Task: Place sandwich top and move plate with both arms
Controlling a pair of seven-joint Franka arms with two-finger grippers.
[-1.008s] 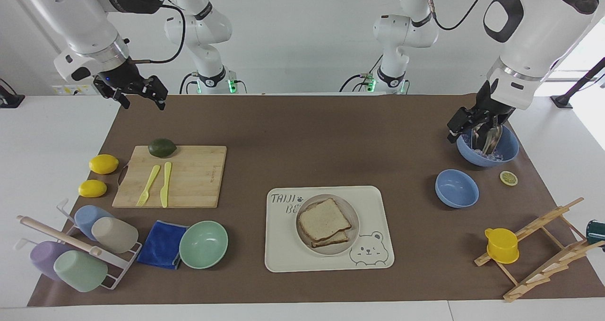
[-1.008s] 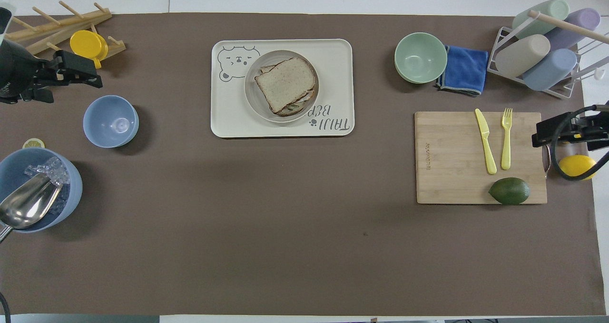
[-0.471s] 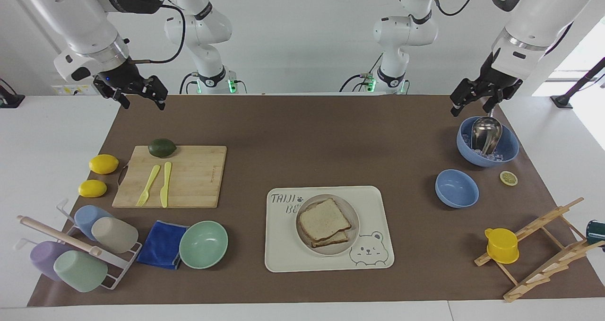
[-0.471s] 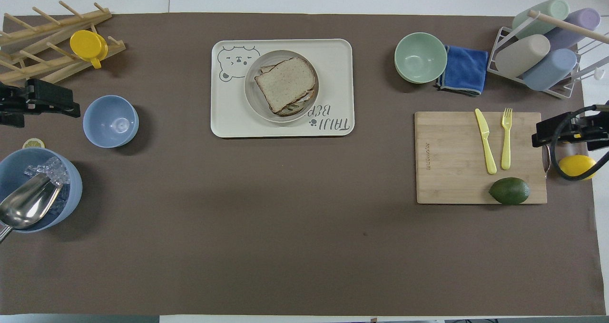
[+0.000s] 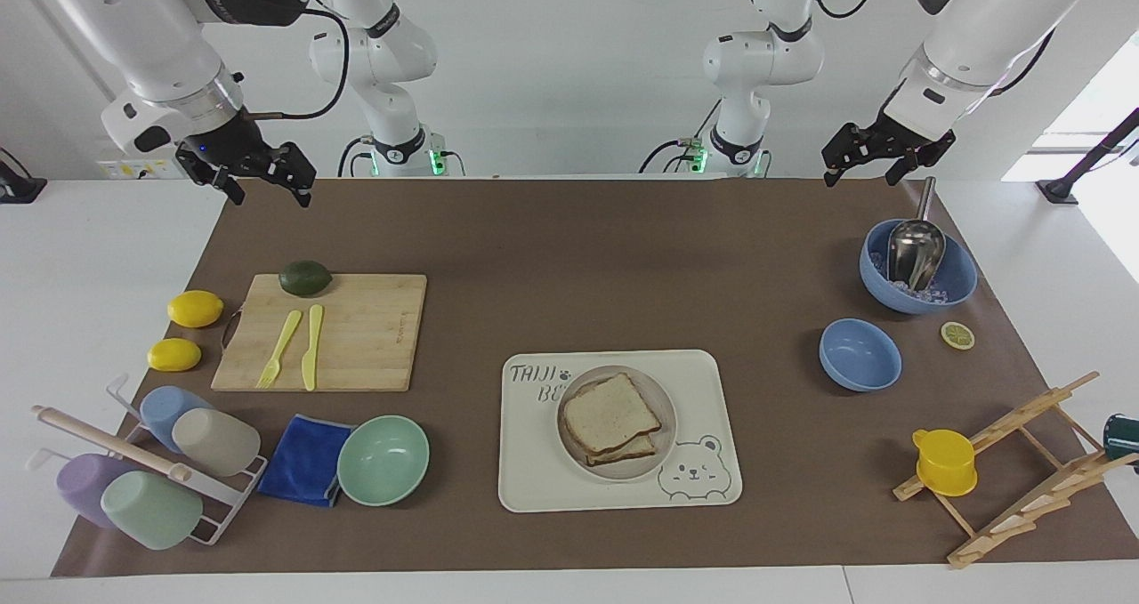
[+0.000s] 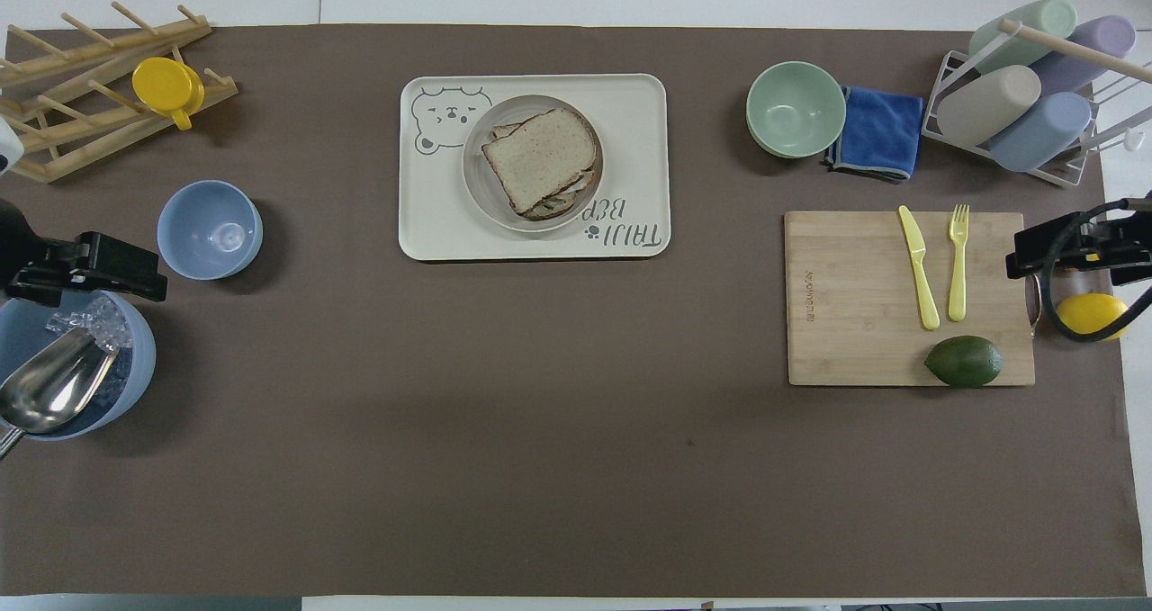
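Observation:
The sandwich top [image 5: 610, 411] lies on the stacked sandwich on the round beige-grey plate [image 5: 664, 436]. The plate stands on the cream bear-print tray [image 5: 534, 479]. They show in the overhead view too: the sandwich top [image 6: 538, 155], the plate [image 6: 478, 188] and the tray [image 6: 423, 224]. My left gripper [image 5: 862, 170] is open and empty, up in the air over the mat's edge by the ice bowl [image 5: 959, 277]. It also shows in the overhead view [image 6: 151, 280]. My right gripper [image 5: 270, 193] is open and empty and waits over the mat's corner near the cutting board [image 5: 374, 337].
A metal scoop [image 5: 916, 246] lies in the ice bowl. Beside it are an empty blue bowl [image 5: 860, 355] and a lemon slice [image 5: 957, 334]. The wooden rack [image 5: 1023, 471] bears a yellow cup. The board bears an avocado, knife and fork. A mint bowl [image 5: 383, 460], cloth and cup rack stand farther out.
My left gripper has moved back toward the robots. The right arm has not moved.

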